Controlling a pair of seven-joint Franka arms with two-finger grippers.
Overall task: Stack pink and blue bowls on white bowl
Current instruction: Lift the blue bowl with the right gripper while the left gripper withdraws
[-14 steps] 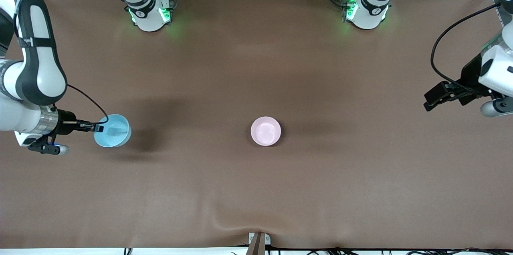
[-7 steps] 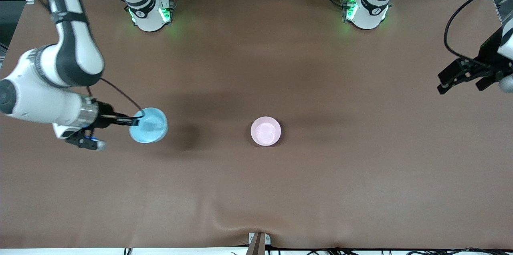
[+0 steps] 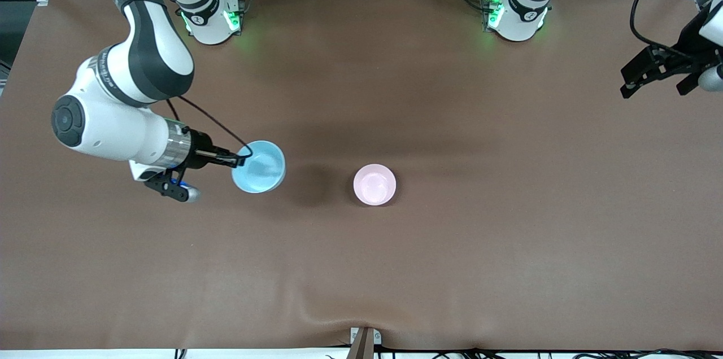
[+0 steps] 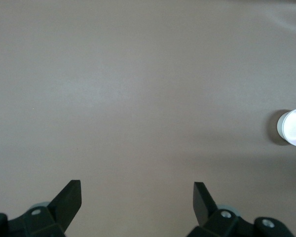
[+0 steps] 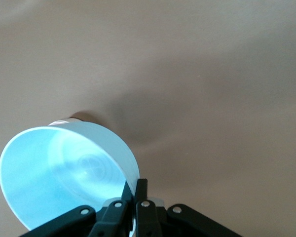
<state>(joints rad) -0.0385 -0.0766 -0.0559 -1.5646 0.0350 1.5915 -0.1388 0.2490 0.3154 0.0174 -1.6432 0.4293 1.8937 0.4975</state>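
My right gripper (image 3: 240, 160) is shut on the rim of the light blue bowl (image 3: 260, 167) and holds it above the table, toward the right arm's end from the pink bowl (image 3: 374, 184). In the right wrist view the fingers pinch the blue bowl's (image 5: 64, 173) wall at my right gripper (image 5: 136, 185). The pink bowl sits upright at the table's middle and also shows in the left wrist view (image 4: 293, 127). No separate white bowl shows. My left gripper (image 3: 626, 81) is open and empty, up over the left arm's end of the table (image 4: 135, 190).
The brown table cover (image 3: 452, 268) has a wrinkle near its front edge at the middle. A small bracket (image 3: 364, 339) sits at that edge. The arm bases (image 3: 212, 14) stand along the table's robot side.
My right gripper has carried the blue bowl toward the pink bowl. My left gripper has drawn back toward the robots' side at its end of the table. The pink bowl has not moved.
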